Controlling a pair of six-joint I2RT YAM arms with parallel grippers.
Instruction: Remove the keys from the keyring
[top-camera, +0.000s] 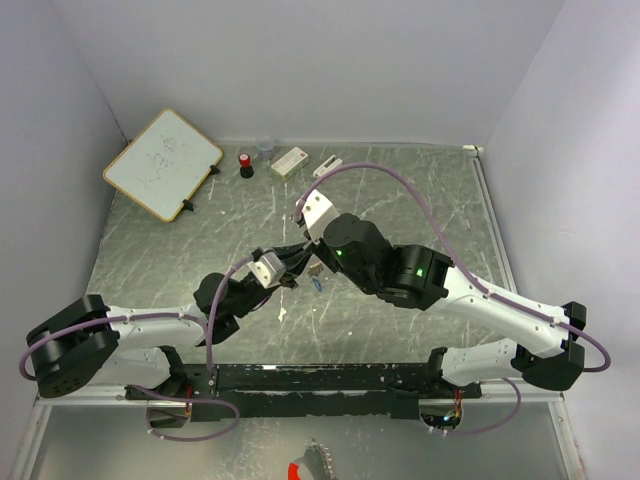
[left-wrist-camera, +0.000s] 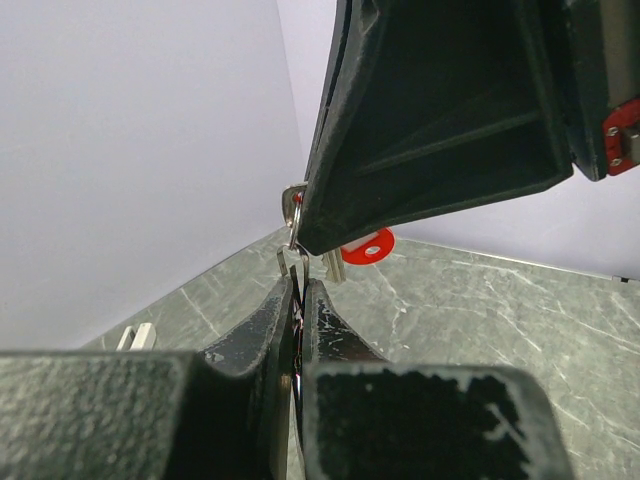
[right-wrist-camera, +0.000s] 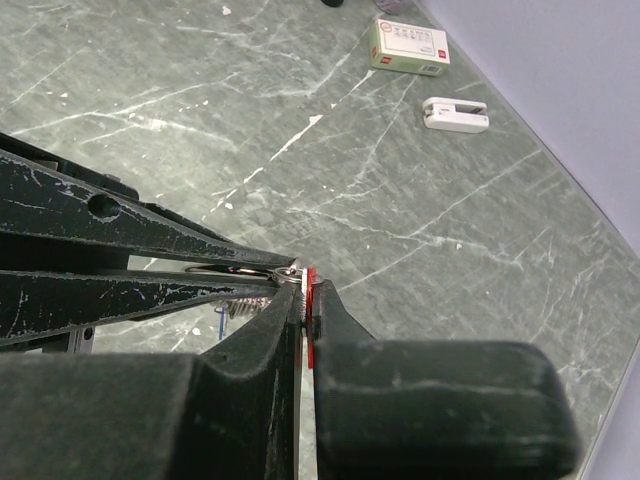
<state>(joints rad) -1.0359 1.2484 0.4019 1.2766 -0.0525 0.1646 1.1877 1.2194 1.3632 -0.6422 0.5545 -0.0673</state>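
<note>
Grey marbled bench (top-camera: 400, 200) boxed in by pale walls (top-camera: 300, 60), both arms meeting over its middle. Keyring (left-wrist-camera: 291, 212) held up off the bench, caught where the two tools come tip to tip. Left tool (left-wrist-camera: 299, 285) pinched tight on the wire of the keyring. Right tool (right-wrist-camera: 303, 290) clamped on the red key (left-wrist-camera: 367, 246), touching the keyring, plastic head poking out just beside it. Blue key (right-wrist-camera: 219, 323) just below the keyring, next to coppery loops (right-wrist-camera: 241, 305); cannot tell whether hanging from the keyring or lying loose on the bench.

Step in hand, as judged: working the red key off, with the keyring anchored on one side and the key gripped on the other. About midway at best, neither key clearly freed.

Next move, on that reading: hold the keyring steady and walk the red key round the wire toward the split rather than tug it straight away. Calls for small, slow travel and a firm pinch on both sides, given such a tiny key on such thin wire. Easy to slip, or to bend the keyring. Then the same for the blue key, if not off already
</note>
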